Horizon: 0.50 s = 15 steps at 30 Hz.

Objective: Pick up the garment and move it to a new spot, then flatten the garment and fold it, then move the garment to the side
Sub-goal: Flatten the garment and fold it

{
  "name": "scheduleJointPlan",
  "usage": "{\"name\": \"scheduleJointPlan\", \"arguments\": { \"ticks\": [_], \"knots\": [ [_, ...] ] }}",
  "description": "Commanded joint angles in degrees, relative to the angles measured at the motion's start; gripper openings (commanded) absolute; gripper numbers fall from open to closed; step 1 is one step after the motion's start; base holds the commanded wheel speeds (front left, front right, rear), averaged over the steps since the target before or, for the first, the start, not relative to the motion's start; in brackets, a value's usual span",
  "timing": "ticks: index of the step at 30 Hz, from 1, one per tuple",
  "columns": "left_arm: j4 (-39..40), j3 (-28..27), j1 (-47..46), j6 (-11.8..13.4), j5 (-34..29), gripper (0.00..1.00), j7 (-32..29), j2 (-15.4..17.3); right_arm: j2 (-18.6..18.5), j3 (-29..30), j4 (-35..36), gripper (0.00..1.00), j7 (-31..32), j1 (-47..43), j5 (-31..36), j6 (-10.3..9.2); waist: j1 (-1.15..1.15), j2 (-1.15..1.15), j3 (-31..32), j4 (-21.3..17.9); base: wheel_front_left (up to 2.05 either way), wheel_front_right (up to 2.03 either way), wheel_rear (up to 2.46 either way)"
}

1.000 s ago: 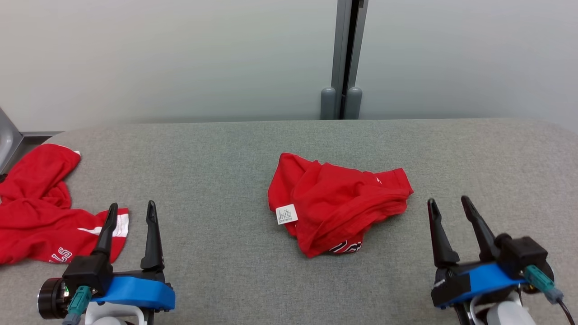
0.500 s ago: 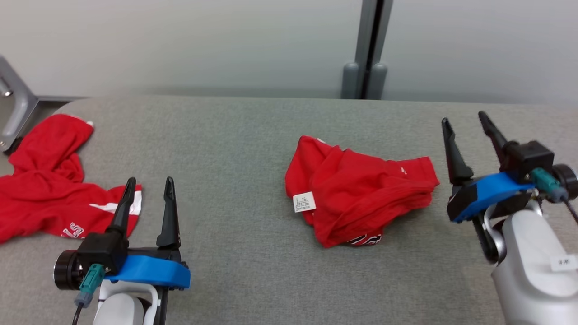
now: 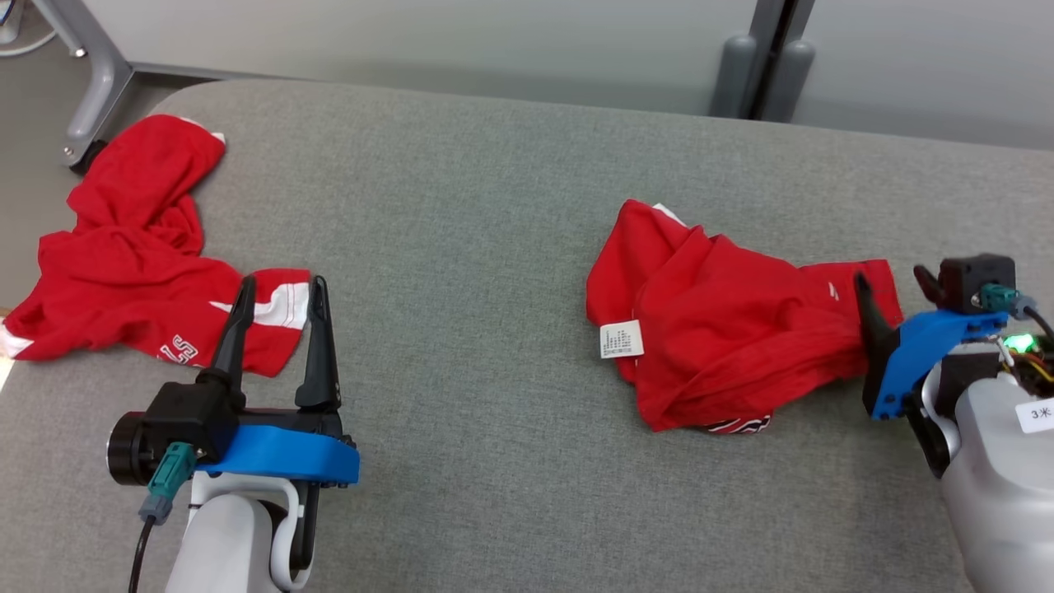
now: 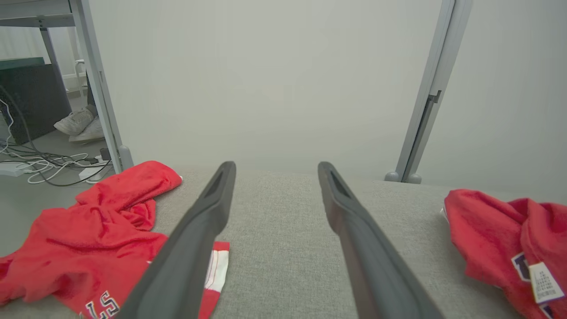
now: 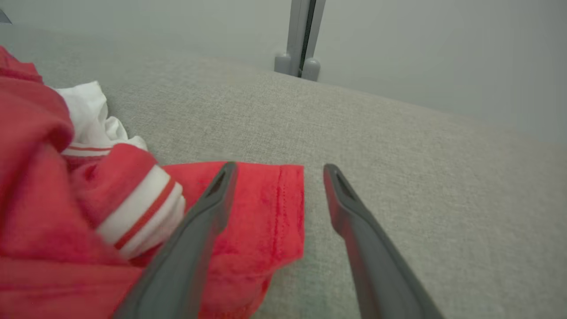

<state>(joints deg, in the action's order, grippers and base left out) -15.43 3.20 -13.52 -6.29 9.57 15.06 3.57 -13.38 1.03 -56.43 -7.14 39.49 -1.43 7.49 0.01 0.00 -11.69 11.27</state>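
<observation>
The crumpled red cotton garment with a white label (image 3: 725, 346) lies bunched on the grey fabric table (image 3: 461, 206). At its right sleeve hem the right gripper (image 3: 889, 278) stands spread and empty, probably lined up to pinch that edge. Well to the garment's left, the left gripper (image 3: 282, 284) hangs wide apart and empty, beside a rumpled red shirt (image 3: 123, 263).

We seem to be in a lab or office test space rather than a home. Pale frosted partition panels (image 4: 266, 88) joined by a grey metal post (image 4: 425, 110) stand behind a grey fabric-covered table (image 3: 494, 206). Past a metal desk leg (image 4: 99, 88) we see loose cables (image 4: 44, 170) on the floor and a person's shoes (image 4: 75, 122).
</observation>
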Motion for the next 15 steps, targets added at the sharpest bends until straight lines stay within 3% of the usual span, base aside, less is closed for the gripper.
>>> {"name": "scheduleJointPlan", "arguments": {
  "ticks": [1, 12, 13, 14, 15],
  "knots": [
    [0.1, 0.0, -1.3, -0.3, 0.0, 1.0, 0.2, -0.1, -0.4, 0.2, -1.7, 1.0, -0.5, 0.7, -0.2, 0.01, -0.01, 0.0, -0.9, 0.7, 0.0, 0.0, 0.0],
    [0.0, -0.3, -1.9, -0.5, -0.4, 1.0, 0.2, -0.6, 3.6, -3.6, -11.7, 1.0, -3.0, -0.9, -2.6, 0.08, -0.01, 0.0, -1.1, -0.7, 0.0, 0.0, 0.0],
    [0.0, -0.4, -2.0, -0.6, -0.4, 1.0, 0.2, -0.6, 3.9, -4.2, -11.9, 0.82, -3.3, -0.8, -2.9, 0.09, -0.01, 0.0, -1.1, -0.8, 0.0, 0.0, 0.0],
    [-0.1, -0.4, -2.1, -0.6, -0.5, 1.0, 0.2, -0.6, 4.1, -4.9, -12.2, 0.27, -3.4, -0.6, -3.2, 0.09, -0.01, 0.0, -1.0, -0.9, 0.0, 0.0, 0.0],
    [-0.1, -0.4, -2.1, -0.6, -0.5, 1.0, 0.2, -0.6, 4.3, -5.5, -12.5, 0.0, -3.5, -0.5, -3.6, 0.09, -0.01, 0.0, -0.9, -1.1, 0.0, 0.0, 0.0]
  ]
}}
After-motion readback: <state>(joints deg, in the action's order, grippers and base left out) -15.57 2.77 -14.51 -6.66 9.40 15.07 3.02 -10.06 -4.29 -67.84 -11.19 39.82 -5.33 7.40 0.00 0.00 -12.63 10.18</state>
